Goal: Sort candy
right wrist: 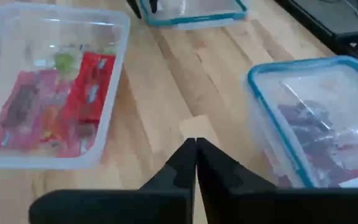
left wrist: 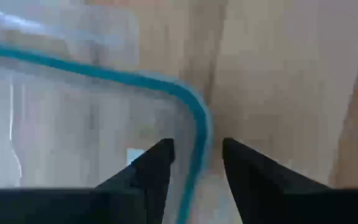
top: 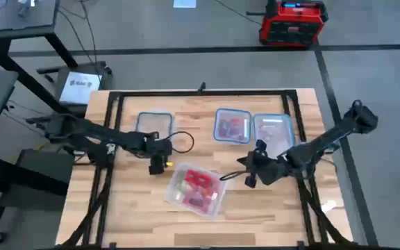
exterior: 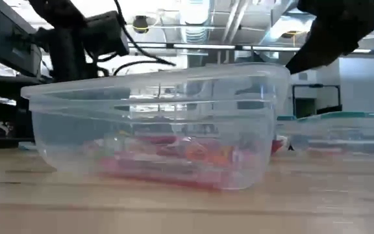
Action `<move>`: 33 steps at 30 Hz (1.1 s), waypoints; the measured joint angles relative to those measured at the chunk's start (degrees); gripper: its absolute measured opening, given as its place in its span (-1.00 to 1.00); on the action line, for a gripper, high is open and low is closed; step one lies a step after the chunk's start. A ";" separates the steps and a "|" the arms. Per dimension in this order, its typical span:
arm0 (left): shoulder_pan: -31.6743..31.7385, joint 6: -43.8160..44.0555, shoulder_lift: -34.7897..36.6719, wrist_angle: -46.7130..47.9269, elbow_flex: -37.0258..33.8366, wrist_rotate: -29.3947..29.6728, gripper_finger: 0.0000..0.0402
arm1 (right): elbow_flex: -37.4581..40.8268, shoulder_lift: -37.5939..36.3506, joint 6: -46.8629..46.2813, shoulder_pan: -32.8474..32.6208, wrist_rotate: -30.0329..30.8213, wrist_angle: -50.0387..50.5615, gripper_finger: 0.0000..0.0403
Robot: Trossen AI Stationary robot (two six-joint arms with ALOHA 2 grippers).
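Wrapped red and pink candy point(top: 196, 184) point(right wrist: 55, 106) lies in a large clear tub point(top: 216, 203) point(exterior: 76, 123) near the table's middle. A blue-rimmed lid lies at the far left. My left gripper point(top: 160, 163) point(left wrist: 197, 155) is open beside its near right corner, and the rim point(left wrist: 194, 106) shows between its fingers. Whether they touch it I cannot tell. Two blue-rimmed tubs point(top: 232, 126) point(top: 273, 130) at the far right hold candy. My right gripper point(top: 250, 173) point(right wrist: 196, 149) is shut and empty, above bare wood between the large tub and a blue-rimmed tub point(right wrist: 316, 124).
Black frame rails point(top: 200, 92) run along the table's far edge and down both sides. Bare wood point(top: 137, 208) lies along the near edge on either side of the large tub. A red case point(top: 292, 22) stands on the floor beyond the table.
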State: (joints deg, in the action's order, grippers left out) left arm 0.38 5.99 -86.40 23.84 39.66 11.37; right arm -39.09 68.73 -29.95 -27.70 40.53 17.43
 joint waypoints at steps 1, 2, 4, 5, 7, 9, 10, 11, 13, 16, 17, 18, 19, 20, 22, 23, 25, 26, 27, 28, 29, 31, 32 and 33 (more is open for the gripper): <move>0.03 0.06 -1.37 -1.16 0.17 0.52 -0.38 | 0.00 0.00 0.00 0.00 0.00 0.03 -1.00; 0.03 0.35 -2.55 -1.25 0.21 0.79 -0.44 | 0.00 0.00 -0.02 0.00 -0.02 0.05 -1.00; 0.02 1.48 -4.51 -2.07 0.42 1.83 -0.64 | 0.00 0.00 -0.02 -0.03 -0.02 0.00 -1.00; -0.03 1.96 -5.08 -2.18 0.44 1.97 -0.78 | 0.00 0.00 -0.02 -0.04 -0.02 0.02 -1.00; -0.11 2.70 -6.23 -2.82 0.52 2.06 -0.93 | 0.00 0.00 -0.02 -0.04 0.00 0.05 -1.00; -0.45 4.06 -6.01 -2.44 0.63 2.46 -0.96 | 0.00 0.00 -0.03 -0.02 0.10 0.09 -1.00; -0.95 4.48 -5.50 -1.49 0.93 2.93 -0.98 | 0.00 0.00 -0.02 0.09 0.13 0.14 -1.00; -1.49 4.80 -4.62 -0.01 1.30 3.09 -0.98 | 0.00 0.00 -0.02 0.17 0.14 0.19 -1.00; -2.43 4.98 -1.89 2.76 2.70 2.80 -0.99 | 0.00 -0.02 -0.02 0.44 0.15 0.06 -1.00; -3.57 5.21 2.95 9.29 6.30 2.06 -1.00 | -0.02 -0.04 0.09 0.95 0.16 -0.09 -1.00; -3.78 5.25 4.69 10.56 8.29 2.18 -1.00 | -0.02 -0.04 0.30 1.27 0.15 -0.33 -1.00; -3.83 5.30 6.51 11.68 9.82 2.36 -1.00 | -0.04 -0.04 0.98 1.53 0.16 -0.55 -1.00; -3.98 4.90 8.20 13.67 11.18 2.37 -1.00 | -0.06 -0.07 1.72 1.82 0.13 -0.51 -1.00; -4.18 4.55 9.58 15.70 12.76 2.43 -1.00 | -0.34 -0.07 2.81 2.10 0.10 -0.49 -1.00; -4.47 3.46 12.59 19.57 15.86 2.22 -1.00 | -1.16 -0.07 5.62 2.74 0.11 -0.66 -1.00; -4.59 3.24 13.92 20.31 17.89 2.06 -1.00 | -1.63 -0.09 7.03 3.12 0.13 -1.07 -1.00; -5.18 2.83 16.50 20.53 21.80 1.44 -1.00 | -2.22 -0.09 9.19 3.94 0.09 -1.86 -1.00; -5.50 2.44 17.51 21.40 23.57 0.88 -1.00 | -2.32 -0.09 10.05 4.46 0.09 -2.28 -1.00; -5.94 1.88 18.53 21.94 25.12 0.22 -1.00 | -2.32 -0.09 11.13 4.96 0.09 -2.92 -1.00; -6.45 1.42 19.16 21.85 26.78 -0.94 -1.00 | -2.32 -0.09 12.65 5.58 0.09 -3.53 -1.00; -6.98 1.11 19.53 21.46 28.45 -2.35 -1.00 | -2.32 -0.09 14.43 6.23 0.07 -4.04 -1.00; -8.15 0.59 20.42 21.57 31.53 -4.97 -1.00 | -2.32 -0.09 17.60 7.37 0.09 -5.03 -1.00; -8.80 0.51 20.67 21.93 32.88 -6.01 -1.00 | -2.32 -0.09 18.65 7.93 0.09 -5.60 -1.00; -9.47 0.46 20.81 21.94 34.09 -7.14 -1.00 | -2.32 -0.09 19.27 8.44 0.09 -6.54 -1.00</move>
State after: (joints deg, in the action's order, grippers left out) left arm -9.09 6.46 -65.60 45.78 73.75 4.23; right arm -41.41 68.64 -10.69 -19.26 40.61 10.90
